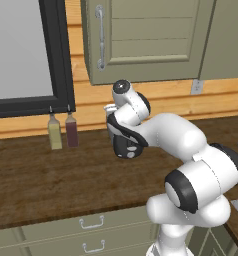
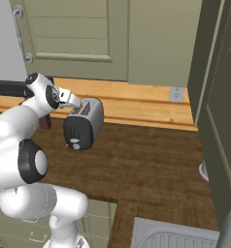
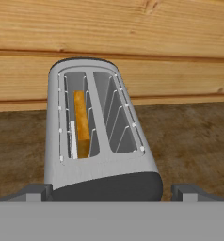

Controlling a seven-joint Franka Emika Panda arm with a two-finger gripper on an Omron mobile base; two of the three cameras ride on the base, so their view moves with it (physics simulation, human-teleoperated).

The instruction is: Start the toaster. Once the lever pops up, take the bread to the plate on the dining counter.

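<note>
The silver-grey toaster (image 2: 88, 118) stands on the wooden counter against the plank wall, its black end panel facing the arm. In the hand view I look down into the toaster (image 3: 104, 162); the bread (image 3: 81, 124) sits upright in the left slot, orange crust up, and the right slot is empty. My gripper (image 3: 111, 193) hovers just above the toaster's near end, open, with a fingertip on either side of the black end and nothing held. From the right base view the gripper (image 2: 74, 109) hangs at the toaster's top near edge. The plate and the dining counter are out of view.
Two bottles (image 1: 55, 132) (image 1: 71, 131) stand under the window (image 1: 21, 50), left of the arm. Olive wall cabinets (image 1: 141, 40) hang above the counter (image 1: 41, 180). A wall outlet (image 2: 176, 93), a tall cabinet (image 2: 219, 97) and a sink (image 2: 175, 237) lie to the right.
</note>
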